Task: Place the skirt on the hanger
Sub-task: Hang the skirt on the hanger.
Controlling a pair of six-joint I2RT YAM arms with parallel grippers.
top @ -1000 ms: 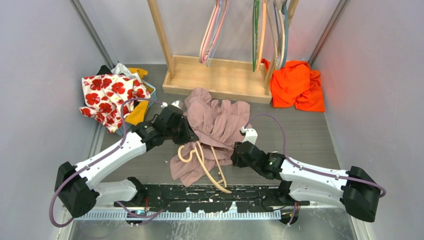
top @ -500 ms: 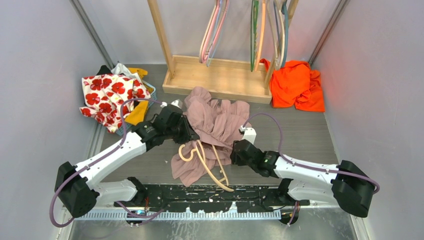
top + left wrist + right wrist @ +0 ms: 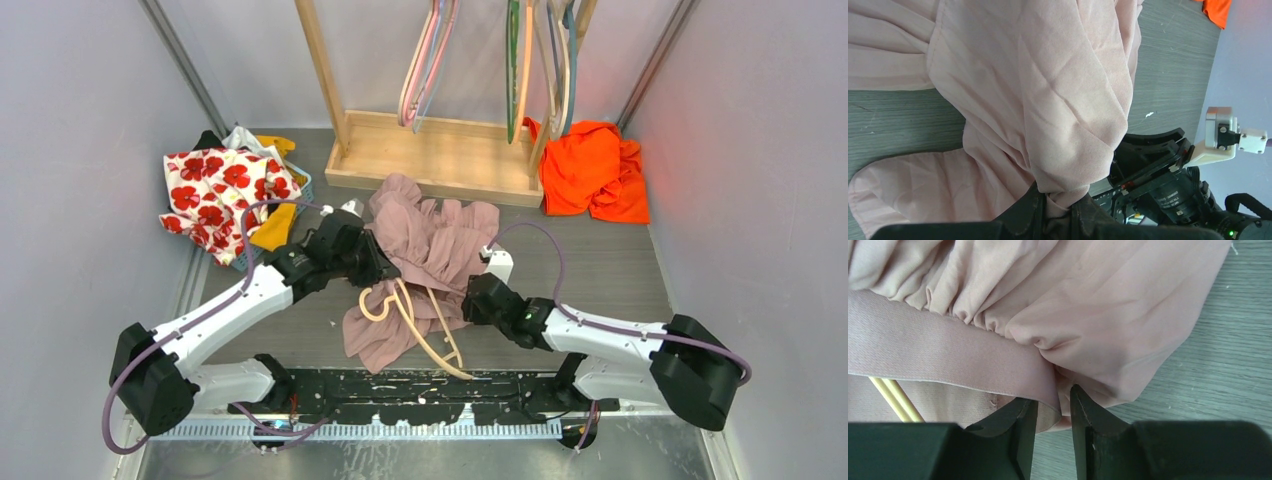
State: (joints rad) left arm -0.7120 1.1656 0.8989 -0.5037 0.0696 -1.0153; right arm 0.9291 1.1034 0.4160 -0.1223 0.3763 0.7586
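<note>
The dusty-pink skirt (image 3: 430, 245) lies crumpled in the middle of the table. A cream hanger (image 3: 420, 330) lies on its near part, hook to the left. My left gripper (image 3: 378, 272) is at the skirt's left edge, shut on a bunched fold of the skirt (image 3: 1038, 90), which is pinched between its fingers (image 3: 1058, 205). My right gripper (image 3: 470, 300) is at the skirt's right near edge. In the right wrist view its jaws (image 3: 1054, 410) are still partly open around the end of the waistband (image 3: 948, 355). A bit of the hanger (image 3: 895, 397) shows under the band.
A wooden rack (image 3: 430, 160) with several hangers (image 3: 425, 60) stands at the back. An orange garment (image 3: 590, 170) lies at the back right. A red-flowered garment (image 3: 225, 195) spills from a basket at the left. Walls close in on both sides.
My right arm has moved, its gripper sinking a little at the skirt's edge. The hanger and near skirt fabric have shifted slightly. The left arm has held still.
</note>
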